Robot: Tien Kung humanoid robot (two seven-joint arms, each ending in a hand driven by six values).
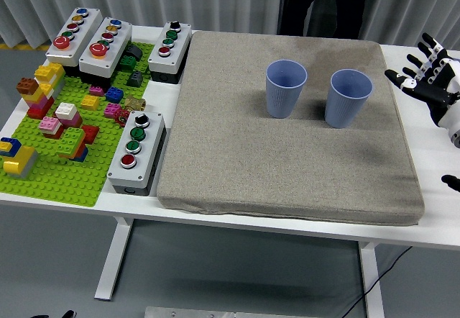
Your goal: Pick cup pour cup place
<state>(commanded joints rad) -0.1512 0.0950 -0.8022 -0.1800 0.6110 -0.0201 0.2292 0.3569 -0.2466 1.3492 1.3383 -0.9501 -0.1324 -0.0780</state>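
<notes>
Right hand [430,80] black w/ white parts lower on the fingers, white wrist section, person [323,5] in dark clothes

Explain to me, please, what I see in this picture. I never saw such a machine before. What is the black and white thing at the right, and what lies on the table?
The camera sits high on a humanoid robot and looks down over a white table. The black and white thing is the robot's right hand. It has five fingers, spread open, and it holds nothing. It hovers near the table's right edge, apart from the cups. Of the left hand, only black fingertips show at the bottom left edge.

On the table lies a grey mat. Two blue cups stand upright on it: the left cup and the right cup.

To the left is a green baseplate with coloured toy bricks, and four grey button boxes, one at. A person in dark clothes stands at the far side.
</notes>
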